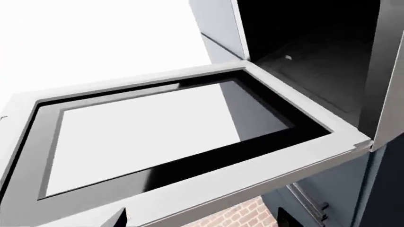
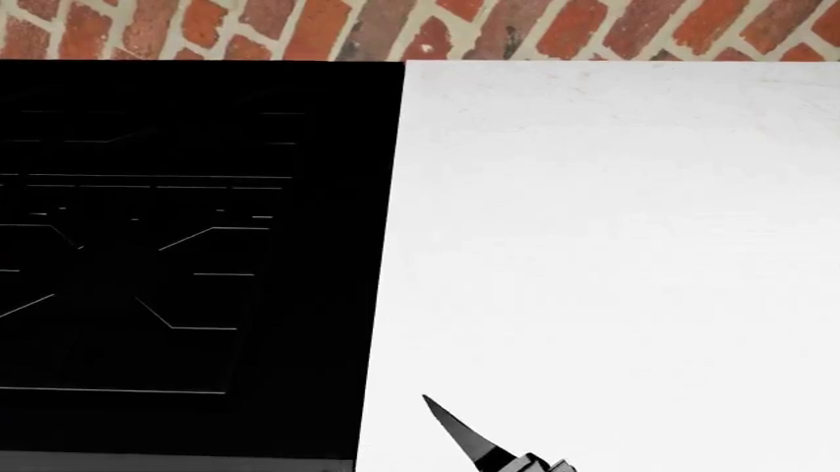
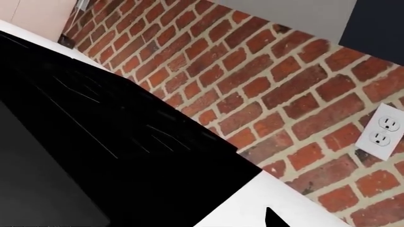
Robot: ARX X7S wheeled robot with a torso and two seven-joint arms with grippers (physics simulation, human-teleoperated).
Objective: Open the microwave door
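Looking through my left wrist camera, the microwave door [image 1: 170, 142] stands swung wide from the dark cavity [image 1: 315, 61], so the opening looks done. My left gripper's fingers show at the bottom edge, spread apart. Only a dark tip of my right gripper [image 2: 479, 447] shows over the white counter [image 2: 617, 246], state unclear. No readable writing anywhere

One dark hand [image 2: 493, 447] tip, low in head view
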